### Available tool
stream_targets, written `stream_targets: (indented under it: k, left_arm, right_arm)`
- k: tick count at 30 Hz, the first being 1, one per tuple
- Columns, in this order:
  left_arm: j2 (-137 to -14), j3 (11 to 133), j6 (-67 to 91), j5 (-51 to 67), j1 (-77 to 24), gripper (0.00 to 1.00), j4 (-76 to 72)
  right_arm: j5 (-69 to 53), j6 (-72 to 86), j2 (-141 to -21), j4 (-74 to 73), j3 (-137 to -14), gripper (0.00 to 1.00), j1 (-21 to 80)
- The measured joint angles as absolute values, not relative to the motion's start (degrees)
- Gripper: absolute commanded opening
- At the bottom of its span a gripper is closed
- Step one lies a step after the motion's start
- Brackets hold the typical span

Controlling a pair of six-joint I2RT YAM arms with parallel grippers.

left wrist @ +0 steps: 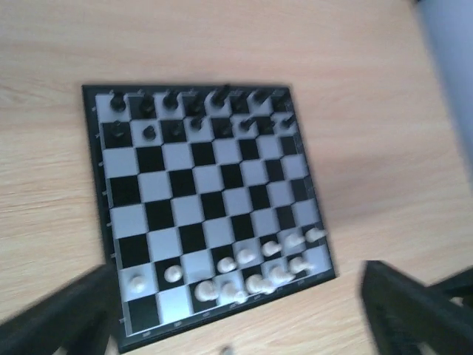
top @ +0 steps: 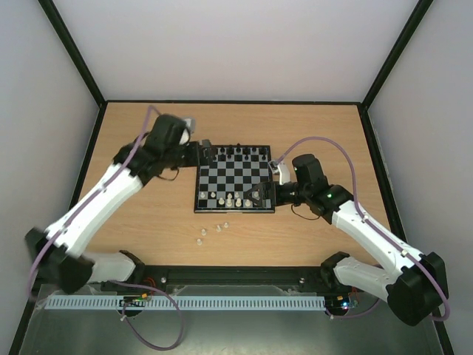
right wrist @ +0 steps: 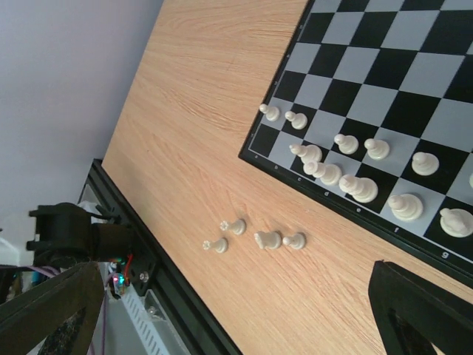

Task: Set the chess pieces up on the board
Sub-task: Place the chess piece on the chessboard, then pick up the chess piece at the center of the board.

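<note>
Board [top: 235, 177] on wooden table [top: 318, 126], white walls [top: 222, 44] around

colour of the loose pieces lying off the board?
Cream-white loose pieces, all four; clearest in the right wrist view.

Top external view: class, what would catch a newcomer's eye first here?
The small checkered board sits at the centre of the table, with black chessmen lined along its far rows and white chessmen only partly filling the near ones. Four loose white pieces sit on the wood just off its near edge.
</note>
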State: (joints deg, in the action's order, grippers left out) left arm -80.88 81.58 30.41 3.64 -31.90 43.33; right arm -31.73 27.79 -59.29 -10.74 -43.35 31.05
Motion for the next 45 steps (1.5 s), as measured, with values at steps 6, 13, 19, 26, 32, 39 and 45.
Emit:
stream_targets:
  k: [6, 13, 19, 26, 32, 39, 45]
  left_arm:
    - [-62.2, 58.2, 35.4, 3.7, -32.5, 0.99, 28.6]
    - [-50.3, 44.0, 39.4, -0.1, -34.3, 0.99, 24.0]
    - [-38.9, 43.9, 39.7, -5.7, -34.9, 0.99, 24.2]
    - [-37.0, 39.7, 39.7, -9.9, -34.9, 0.99, 25.1]
    - [-36.7, 36.3, 39.6, -11.5, -34.9, 0.99, 25.6]
    - [-36.0, 36.3, 39.4, -11.9, -34.9, 0.99, 25.1]
    - [-36.0, 36.3, 39.4, -11.9, -34.9, 0.99, 24.9]
  right_arm:
    - [-29.0, 27.0, -62.1, -11.7, -43.4, 0.95, 31.6]
    - [-17.7, 27.5, -66.5, -14.2, -44.3, 0.75, 43.0]
    - [-4.2, 30.1, -73.8, -15.6, -46.7, 0.56, 56.3]
    - [7.8, 32.2, -88.6, -18.4, -56.9, 0.35, 66.0]
    - [11.2, 32.3, -95.6, -20.0, -64.7, 0.32, 67.9]
    - [13.1, 32.4, -99.6, -22.2, -68.2, 0.27, 67.9]
    - [13.1, 32.4, -102.0, -23.2, -68.6, 0.26, 67.9]
